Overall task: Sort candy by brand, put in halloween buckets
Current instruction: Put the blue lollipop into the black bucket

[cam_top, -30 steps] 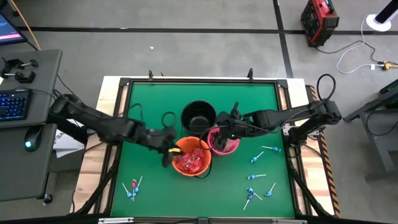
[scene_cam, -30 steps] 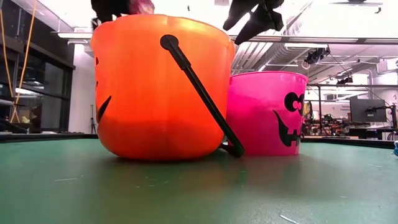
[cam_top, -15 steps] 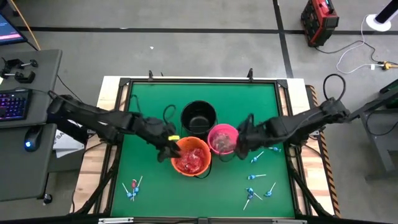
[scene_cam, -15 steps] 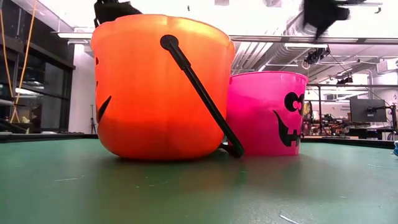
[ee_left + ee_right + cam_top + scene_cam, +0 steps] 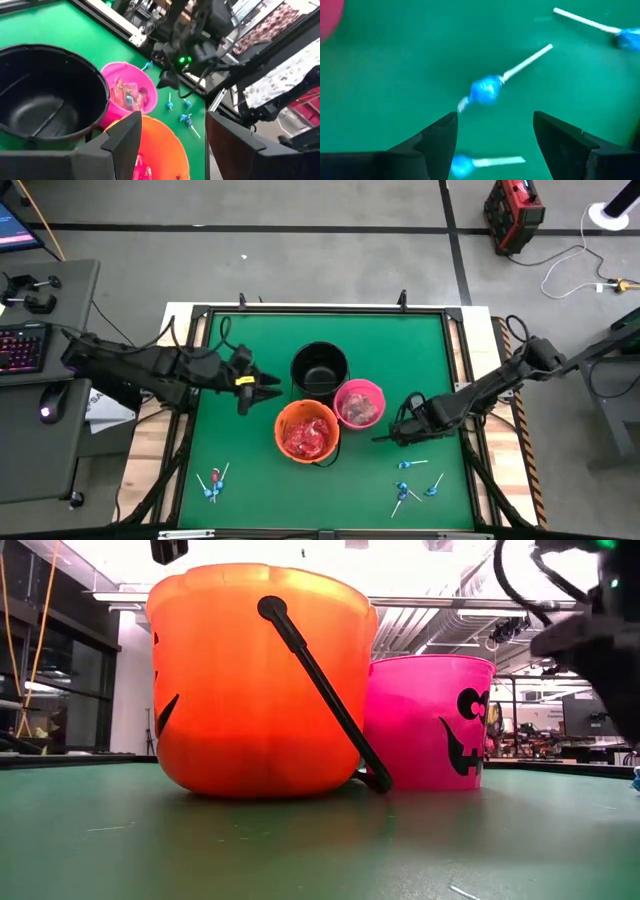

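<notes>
High view: green table (image 5: 240,470), three buckets clustered mid-table: black bucket (image 5: 320,367) farthest back, pink bucket (image 5: 359,404) and orange bucket (image 5: 307,432) just in front, touching or nearly so. Red packets (image 5: 305,438) inside orange. Left gripper (image 5: 262,386) beside black bucket, fingers apart, empty. Right gripper (image 5: 388,436) low by pink bucket, near loose blue lollipops (image 5: 412,480); three more lollipops (image 5: 212,483) at front left. Low view: orange bucket (image 5: 258,680) w/ black handle, pink bucket (image 5: 430,720) behind, to its right. Left wrist view: fingers (image 5: 122,145) spread wide, nothing between; candy visible in pink bucket (image 5: 129,95). Right wrist view: fingers (image 5: 440,140) parted, empty, over a blue lollipop (image 5: 487,90) on the mat.
</notes>
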